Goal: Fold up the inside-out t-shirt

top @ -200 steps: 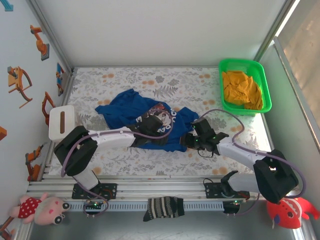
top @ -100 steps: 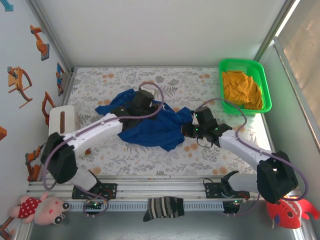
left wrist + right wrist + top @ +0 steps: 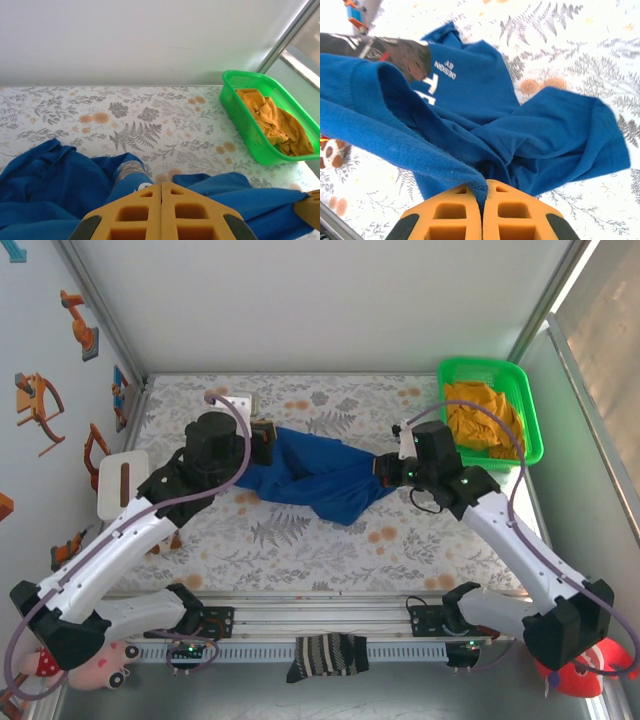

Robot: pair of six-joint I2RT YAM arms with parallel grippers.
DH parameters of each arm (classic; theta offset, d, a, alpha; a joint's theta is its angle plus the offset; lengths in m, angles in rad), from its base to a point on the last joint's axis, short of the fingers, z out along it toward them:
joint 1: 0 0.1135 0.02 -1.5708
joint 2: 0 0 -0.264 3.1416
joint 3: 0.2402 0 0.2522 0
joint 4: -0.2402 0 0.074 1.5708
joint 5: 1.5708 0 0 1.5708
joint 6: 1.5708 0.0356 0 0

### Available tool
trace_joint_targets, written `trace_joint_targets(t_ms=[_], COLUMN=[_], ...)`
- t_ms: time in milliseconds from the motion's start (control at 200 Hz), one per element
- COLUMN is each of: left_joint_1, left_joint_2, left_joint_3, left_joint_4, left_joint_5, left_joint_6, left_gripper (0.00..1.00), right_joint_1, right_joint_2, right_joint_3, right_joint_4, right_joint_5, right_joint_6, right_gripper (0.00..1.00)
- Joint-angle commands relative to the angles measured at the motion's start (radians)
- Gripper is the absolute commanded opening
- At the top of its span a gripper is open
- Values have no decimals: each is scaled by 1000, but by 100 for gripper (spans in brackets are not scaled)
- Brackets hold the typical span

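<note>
The royal-blue t-shirt (image 3: pixel 320 480) hangs stretched between my two grippers above the middle of the floral table, sagging to a point near the centre. My left gripper (image 3: pixel 268 435) is shut on its left end. In the left wrist view the yellow fingers (image 3: pixel 161 186) are pressed together with blue cloth (image 3: pixel 50 190) spreading below them. My right gripper (image 3: pixel 383 468) is shut on the right end. In the right wrist view a hemmed edge is pinched between its fingertips (image 3: pixel 484 189), and the t-shirt (image 3: pixel 520 125) drapes away, showing part of a print and white lettering.
A green basket (image 3: pixel 530 410) holding an orange-yellow cloth (image 3: pixel 483 418) stands at the back right, also in the left wrist view (image 3: pixel 240 115). A white block (image 3: pixel 122 483) sits at the left edge. A striped sock (image 3: pixel 325 655) lies on the front rail.
Both grippers have shut on the shirt, risen and moved apart toward the back of the table. The shirt has come up off the table and now spans between them.
</note>
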Motion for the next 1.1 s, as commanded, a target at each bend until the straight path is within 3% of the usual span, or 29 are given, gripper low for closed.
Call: trace_joint_targets(t_ms=[0,160,340,396,446,641,791,821,846,916,951,1097], left_joint_1=[12,12,22,30,34,49,52,56,57,59,61,61], left_joint_2=[-44,39,281,363,421,489,467,464,460,446,438,416], left_joint_3=[32,-39,-93,-83,-68,-32,-34,-35,-34,-31,-27,-6], left_joint_4=[11,40,124,140,144,147,142,138,139,136,135,117], left_joint_5=[28,83,131,144,152,177,174,174,174,177,179,189], left_joint_6=[-40,-129,-156,-153,-143,-125,-126,-125,-126,-131,-132,-131], left_gripper=[0,0,0,0,0,0,0,0,0,0,0,0], right_joint_1=[-5,-5,-15,-15,-15,54,151,167,180,219,235,285], right_joint_2=[-61,1,155,188,184,95,160,193,221,301,334,446], right_joint_3=[64,26,-57,-67,-90,-189,-188,-172,-158,-114,-92,-17], right_joint_4=[-64,-61,-12,-10,9,112,204,209,212,222,226,221], right_joint_5=[22,54,169,198,182,49,14,22,36,89,111,212], right_joint_6=[-26,-35,-80,-95,-94,-76,-109,-119,-129,-155,-170,-226], right_gripper=[0,0,0,26,36,41,43,45,54,56,61,64])
